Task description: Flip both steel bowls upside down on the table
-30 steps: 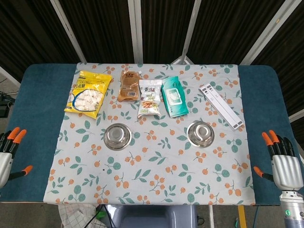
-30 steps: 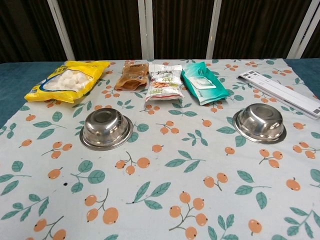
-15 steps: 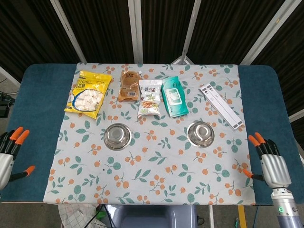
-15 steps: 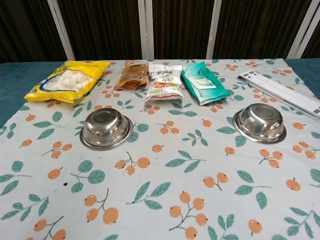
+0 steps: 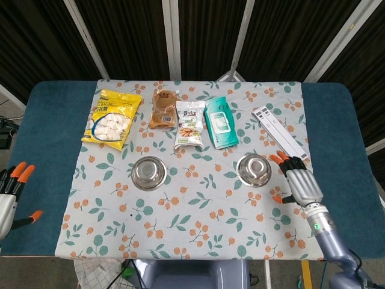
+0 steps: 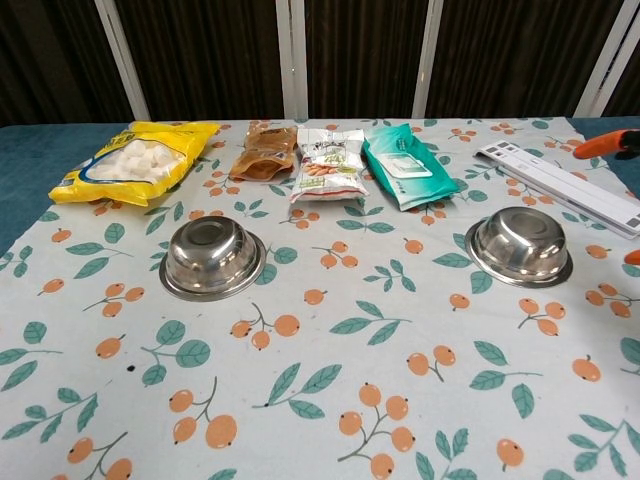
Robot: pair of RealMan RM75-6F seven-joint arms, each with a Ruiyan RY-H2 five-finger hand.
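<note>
Right hand point(image 5: 301, 185) hovers wide, holding nothing, at 3 o'clock just beside the right bowl point(image 5: 254, 170). Hook its rim and roll it over slowly. Left bowl point(image 5: 149, 173) untouched; left hand point(image 5: 8, 195) splayed, idle.

My head view looks steeply down from high at the near edge, far enough back to take in most of the table point(image 5: 337, 114) with both far corners. My chest view sits low and close at that edge, facing obliquely down toward the far edge. Both share the floral cloth point(image 5: 198, 198), though the chest view crops its sides.
</note>
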